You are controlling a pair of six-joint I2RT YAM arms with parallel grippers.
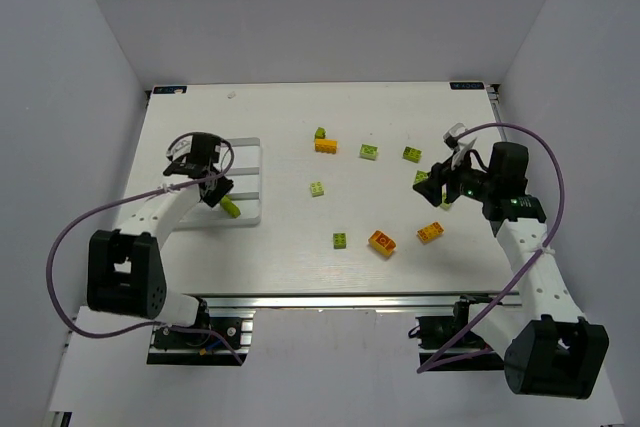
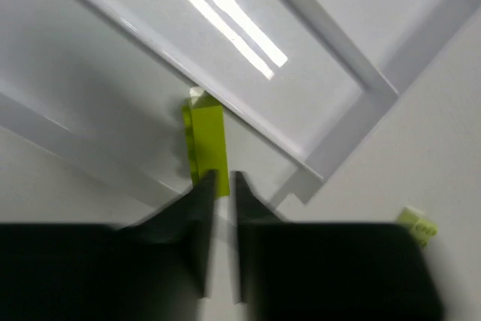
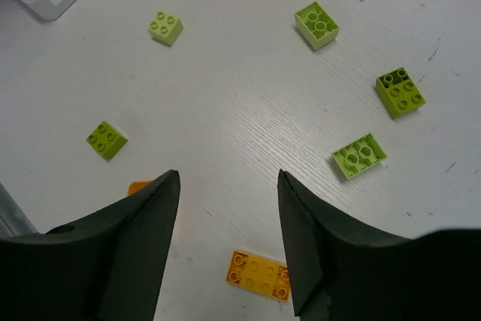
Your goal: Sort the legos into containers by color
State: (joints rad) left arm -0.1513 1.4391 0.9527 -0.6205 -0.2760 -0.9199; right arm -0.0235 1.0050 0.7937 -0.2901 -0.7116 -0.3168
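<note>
— Two orange bricks (image 1: 382,242) lie nearest on the bench (image 1: 280,267), with a small green brick (image 1: 340,240) just left of them. How will they handle?
— Light, stiff and slick-sided, I'd judge. Pinch across two flat side walls, not over the studs. Taken off-centre, one could twist out.
— And the right claw (image 3: 228,178)?
— Spread wide and holding nothing, it hangs above the bench's right side.
— The left claw (image 2: 222,186)?
— Nearly closed, with only a thin slit between its fingers. A long green brick (image 2: 205,144) sits at one fingertip, by the near right corner of the white tray (image 2: 353,73). Whether it is pinched I cannot tell.
— Farther out?
— More green bricks (image 1: 368,151) are scattered there, and an orange brick (image 1: 326,145) sits well right of the tray.
</note>
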